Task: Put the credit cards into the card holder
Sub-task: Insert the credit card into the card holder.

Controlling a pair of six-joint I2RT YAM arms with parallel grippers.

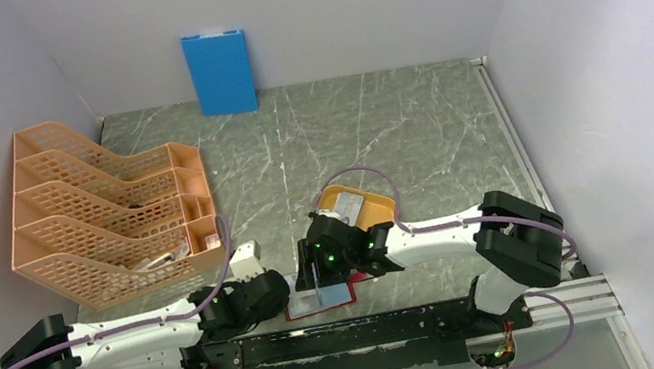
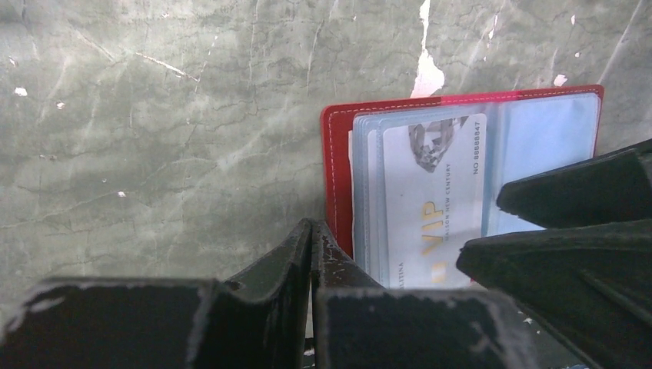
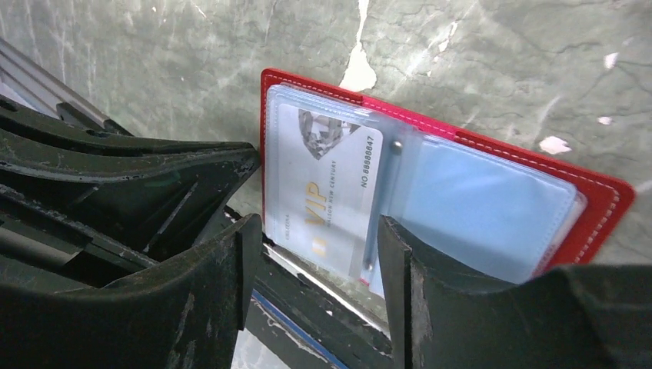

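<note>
The small dark-red leather-like folding card holder (image 3: 607, 200) lies spread open and flat on the grey-green marbled tabletop (image 1: 374, 125), at the table's 6 o'clock edge just ahead of the arm bases. White stitching runs along its border. Clear, glossy plastic sleeves (image 3: 484, 207) are stacked inside, and light glints off them. In the sleeves on one half sits a thin pale blue-white rectangular credit card (image 3: 323, 184), printed with a grey diamond mark, gold "VIP" lettering and a number along one side.

The right gripper (image 3: 319, 231) hangs over the card's lower end. Its two black, scuffed plastic fingers stand apart, one at the card's 9 o'clock and one at its 3 o'clock, and clasp nothing. The left gripper (image 2: 314, 231) sits at the holder's 9 o'clock edge, just beside the red border, with its worn fingers pressed together. Nothing shows between them. Whether they touch the leather cannot be told.

At the holder's 1 o'clock, near it, is a yellow-orange oval tray (image 1: 389, 202) with something pale and flat inside, too small to read. An orange mesh file rack (image 1: 105, 213) stands at 10 o'clock. A blue rectangular board (image 1: 220, 71) leans upright against the back wall at about 12 o'clock.
</note>
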